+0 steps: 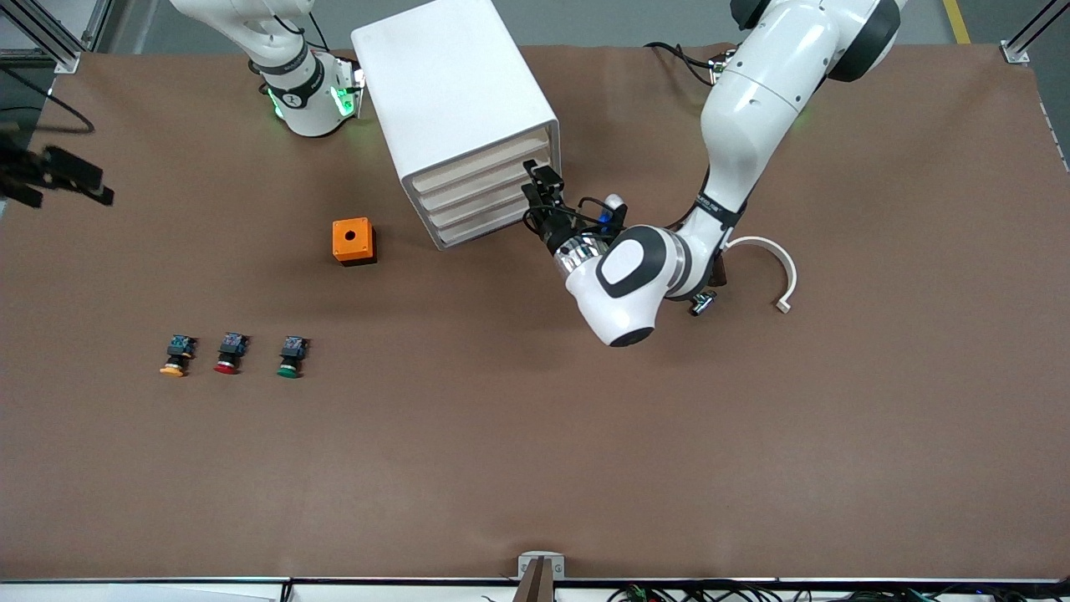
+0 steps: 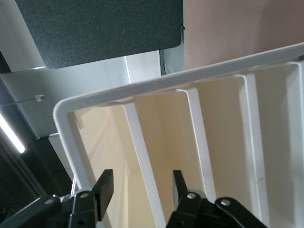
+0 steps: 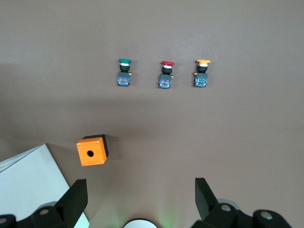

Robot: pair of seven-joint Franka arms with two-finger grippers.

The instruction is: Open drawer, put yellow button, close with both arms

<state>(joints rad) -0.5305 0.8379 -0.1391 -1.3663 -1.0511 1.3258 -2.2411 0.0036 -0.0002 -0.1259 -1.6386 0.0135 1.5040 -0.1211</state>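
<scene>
The white cabinet (image 1: 451, 84) stands at the robots' side of the table, all four drawers shut. The top drawer (image 1: 483, 159) shows its cream front. My left gripper (image 1: 540, 179) is open, just in front of the upper drawer fronts at the cabinet's corner toward the left arm's end. In the left wrist view my left gripper (image 2: 141, 187) straddles a white divider (image 2: 142, 156) beside the top drawer's front (image 2: 107, 142). The yellow button (image 1: 174, 361) lies toward the right arm's end and shows in the right wrist view (image 3: 203, 72). My right gripper (image 3: 140, 183) is open and empty, high over the table.
A red-capped button (image 1: 228, 354) and a green-capped button (image 1: 290, 358) lie in a row beside the yellow one. An orange box with a hole (image 1: 353, 241) sits between them and the cabinet. A white curved piece (image 1: 787, 260) lies by the left arm.
</scene>
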